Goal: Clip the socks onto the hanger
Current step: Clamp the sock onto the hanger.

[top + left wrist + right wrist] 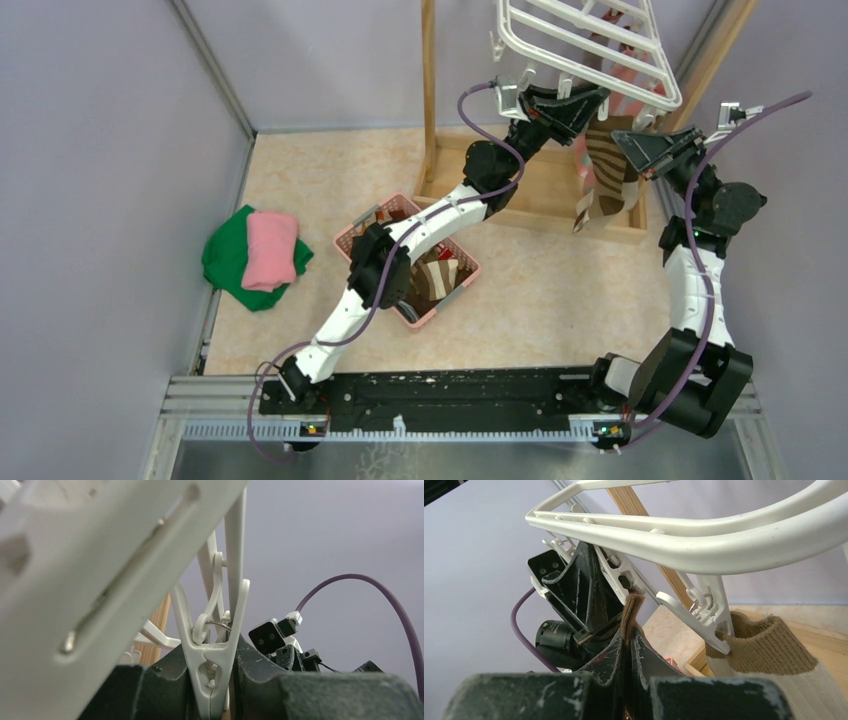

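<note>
My left claw [212, 690] is up under the white plastic grid-frame hanger [590, 45]. Its dark fingers [150, 690] are drawn partway in and press on both sides of a small white plastic clip [212, 650] that dangles from the frame. The clip sits between them and touches both.

My right claw [628, 652] is closed tight on the brown-and-cream striped sock [605, 170]. From the right wrist only the sock's brown knitted edge shows, pinched between the fingers and poking past their tips just below the hanger's rim. From above, the rest of the sock hangs down beside this claw, under the hanger's near right corner. The black body of my left claw is just beyond my right fingertips, so the two are close together.

Next to the held sock, a second sock with a tan ribbed cuff [764, 645] is already gripped by another white clip [711, 615] on the hanger's edge and hangs from it.

The hanger tilts above a light wooden stand [430, 90] at the far side of the beige counter [300, 180]. A pink plastic basket [352, 238] sits on the counter under my left arm, with striped fabric [440, 275] showing inside it. Well apart to the left, a folded pink cloth [270, 250] lies on top of a green cloth [225, 255] at the counter's edge.
</note>
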Motion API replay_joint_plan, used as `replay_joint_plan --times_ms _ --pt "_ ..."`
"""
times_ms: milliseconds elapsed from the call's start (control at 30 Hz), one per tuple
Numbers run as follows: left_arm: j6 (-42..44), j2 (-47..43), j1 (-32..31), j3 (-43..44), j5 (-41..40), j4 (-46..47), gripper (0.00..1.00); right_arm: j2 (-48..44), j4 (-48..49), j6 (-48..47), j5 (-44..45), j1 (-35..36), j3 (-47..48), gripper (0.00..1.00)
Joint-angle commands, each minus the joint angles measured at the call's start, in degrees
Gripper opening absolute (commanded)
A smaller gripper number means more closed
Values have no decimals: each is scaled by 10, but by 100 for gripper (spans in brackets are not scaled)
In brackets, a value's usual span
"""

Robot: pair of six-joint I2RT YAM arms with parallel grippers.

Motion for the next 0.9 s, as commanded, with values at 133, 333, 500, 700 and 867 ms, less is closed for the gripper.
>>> replay_joint_plan --times_ms 133,333,500,700,867 --pt "-13 -34 2 10 -3 26 3 2 9 -1 32 6 35 0" --pt "-16 -33 2 12 -2 25 3 9 31 0 41 7 41 0" --pt "-18 -30 1 19 -1 22 3 18 48 6 43 12 48 0" --pt "-20 -27 1 26 0 20 4 23 28 -13 37 33 58 0" --pt "-19 -27 1 26 0 19 4 20 16 -23 39 35 55 0"
